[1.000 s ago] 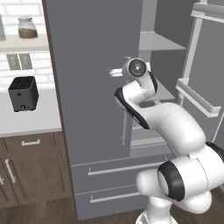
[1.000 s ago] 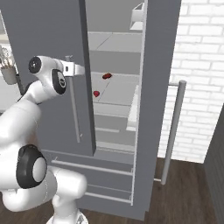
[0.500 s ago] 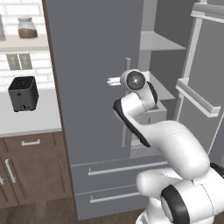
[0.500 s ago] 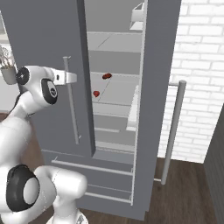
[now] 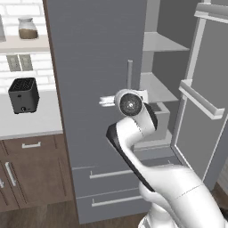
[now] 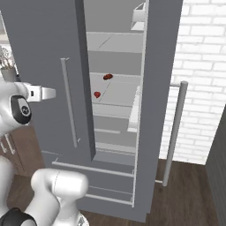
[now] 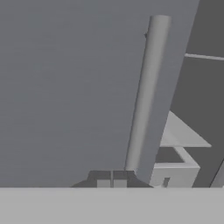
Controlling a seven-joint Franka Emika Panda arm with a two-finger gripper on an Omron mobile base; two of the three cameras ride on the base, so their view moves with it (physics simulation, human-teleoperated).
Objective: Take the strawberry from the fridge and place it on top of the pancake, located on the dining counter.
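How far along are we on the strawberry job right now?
Done: the fridge has its right door swung open, so the shelves are exposed. In hand: nothing yet; the gripper sits in front of the slightly open left door, beside its handle, fingertips together and empty. Left: the strawberry lies on a middle shelf, in front of a darker fruit; reach in, grasp it, carry it to the pancake.

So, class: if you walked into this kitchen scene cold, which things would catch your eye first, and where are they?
The tall matte grey French-door fridge fills the middle, its right door swung open. On a pale inner shelf lie a tiny bright red strawberry and, further back, a darker maroon fruit. The white arm's two-finger gripper, fingertips together, sits close beside the slightly open left door's slim silver handle.
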